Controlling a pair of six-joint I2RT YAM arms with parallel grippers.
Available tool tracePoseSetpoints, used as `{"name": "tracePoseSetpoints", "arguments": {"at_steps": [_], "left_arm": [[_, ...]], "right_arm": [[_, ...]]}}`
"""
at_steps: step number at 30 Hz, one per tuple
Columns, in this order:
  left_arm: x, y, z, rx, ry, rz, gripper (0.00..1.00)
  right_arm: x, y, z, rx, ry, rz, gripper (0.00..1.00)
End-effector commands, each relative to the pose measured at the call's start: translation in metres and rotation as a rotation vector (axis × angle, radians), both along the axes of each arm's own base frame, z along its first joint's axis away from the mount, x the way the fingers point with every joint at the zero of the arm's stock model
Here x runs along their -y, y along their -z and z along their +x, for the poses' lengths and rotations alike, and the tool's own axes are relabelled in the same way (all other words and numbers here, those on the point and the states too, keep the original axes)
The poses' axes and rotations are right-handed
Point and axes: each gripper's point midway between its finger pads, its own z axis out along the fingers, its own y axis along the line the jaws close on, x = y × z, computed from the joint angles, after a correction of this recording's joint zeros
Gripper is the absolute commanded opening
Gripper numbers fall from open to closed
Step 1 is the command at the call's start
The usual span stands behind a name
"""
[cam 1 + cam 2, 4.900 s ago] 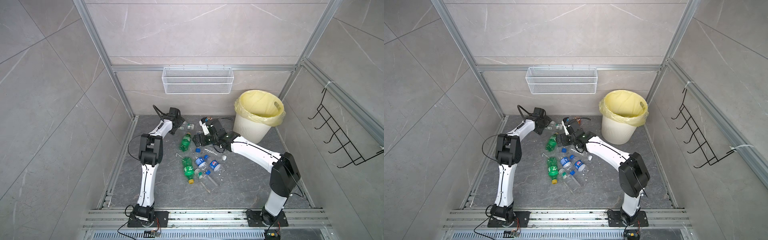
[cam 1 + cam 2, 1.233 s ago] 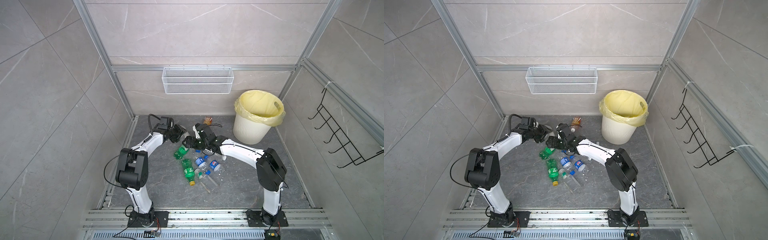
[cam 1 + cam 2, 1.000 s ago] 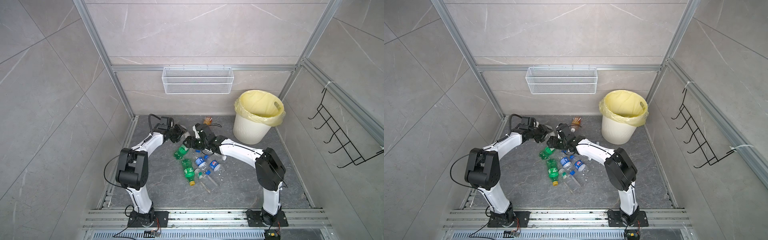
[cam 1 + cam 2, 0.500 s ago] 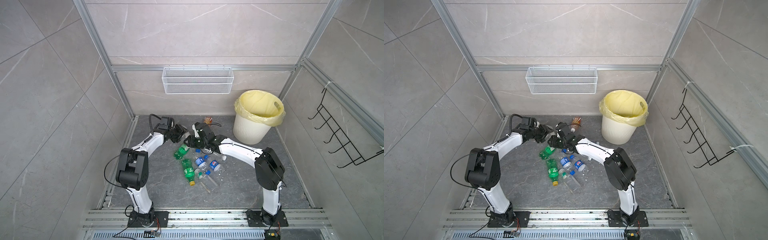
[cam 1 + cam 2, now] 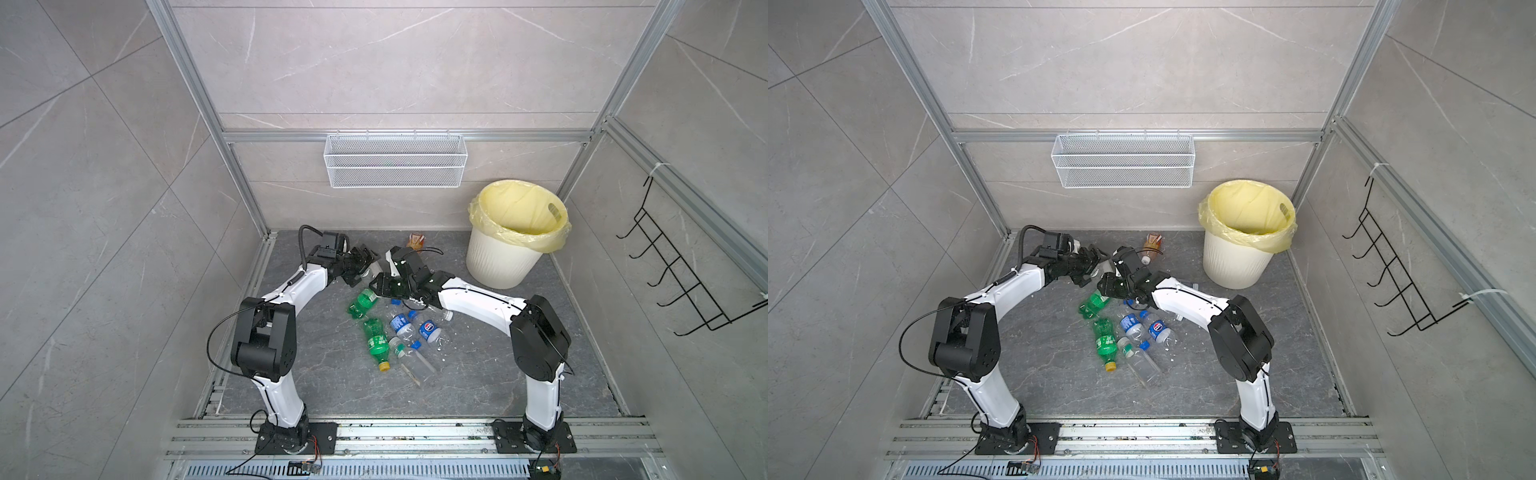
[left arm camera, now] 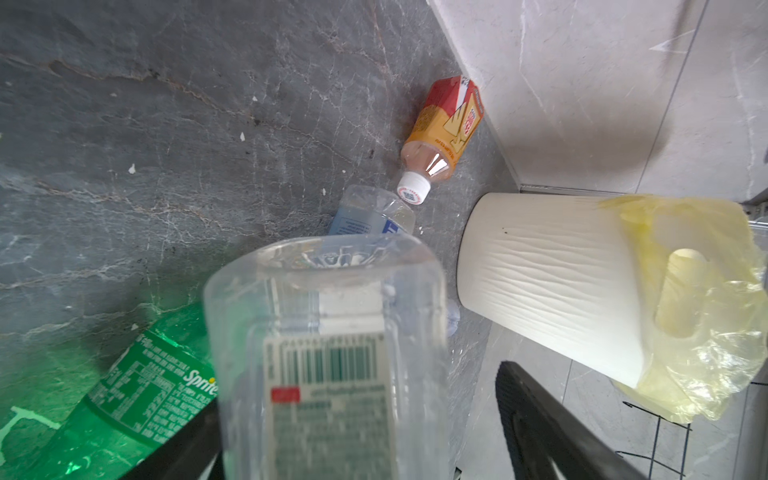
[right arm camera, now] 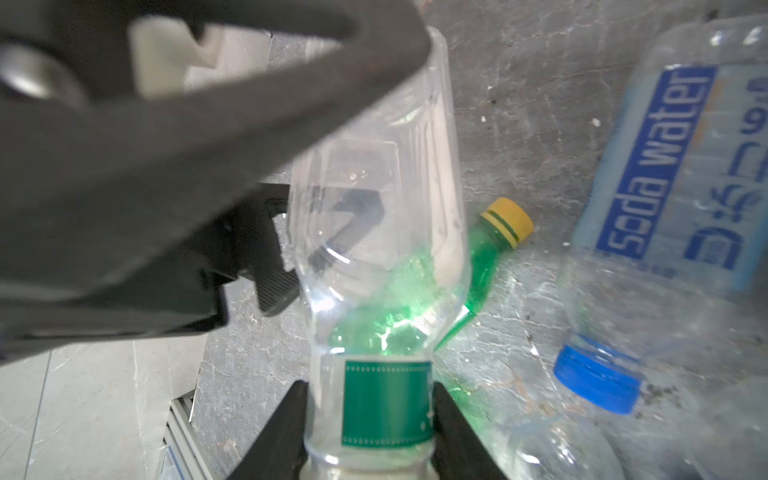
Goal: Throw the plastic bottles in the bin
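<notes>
Clamping a clear bottle [image 7: 374,199] at its green label, the right gripper [image 7: 370,411] is holding it between the wide jaws of the left gripper [image 6: 353,399], well apart from the bin [image 5: 494,266]; one end is running off-frame.

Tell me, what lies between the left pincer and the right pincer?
A clear bottle spans the gap: the right pincer clamps one end, the open left pincer flanks the other. Both wrist views show it.
</notes>
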Motion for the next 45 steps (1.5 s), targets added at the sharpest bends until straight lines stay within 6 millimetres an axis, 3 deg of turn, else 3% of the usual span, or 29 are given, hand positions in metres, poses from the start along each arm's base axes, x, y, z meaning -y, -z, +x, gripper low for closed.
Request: {"name": "tracePoseSetpoints", "arguments": {"at_steps": [1, 10, 17, 19, 23, 33, 42, 45], "left_arm": [[0.003, -0.063, 0.005, 0.161, 0.049, -0.044, 0.95], [0.006, -0.101, 0.000, 0.292, 0.106, -0.065, 1.00], [0.018, -0.126, -0.015, 0.372, 0.154, -0.105, 1.00], [0.027, -0.139, -0.020, 0.418, 0.181, -0.096, 1.00], [0.066, -0.165, -0.040, 0.536, 0.287, -0.038, 1.00], [0.152, -0.208, -0.080, 0.769, 0.474, 0.119, 1.00], [0.213, -0.255, -0.119, 1.006, 0.614, 0.175, 1.00], [0.225, -0.263, -0.132, 1.080, 0.643, 0.209, 1.00]], "right_arm": [[0.015, -0.020, -0.008, 0.038, 0.013, -0.029, 0.23], [0.048, -0.043, -0.013, 0.092, 0.053, -0.094, 0.22], [0.097, -0.071, -0.011, 0.160, 0.113, -0.174, 0.22], [0.114, -0.081, -0.008, 0.176, 0.142, -0.187, 0.22], [0.151, -0.105, -0.001, 0.221, 0.201, -0.215, 0.22], [0.251, -0.194, 0.005, 0.395, 0.400, -0.286, 0.22], [0.330, -0.317, -0.028, 0.671, 0.641, -0.313, 0.22], [0.345, -0.340, -0.033, 0.733, 0.698, -0.326, 0.21]]}}
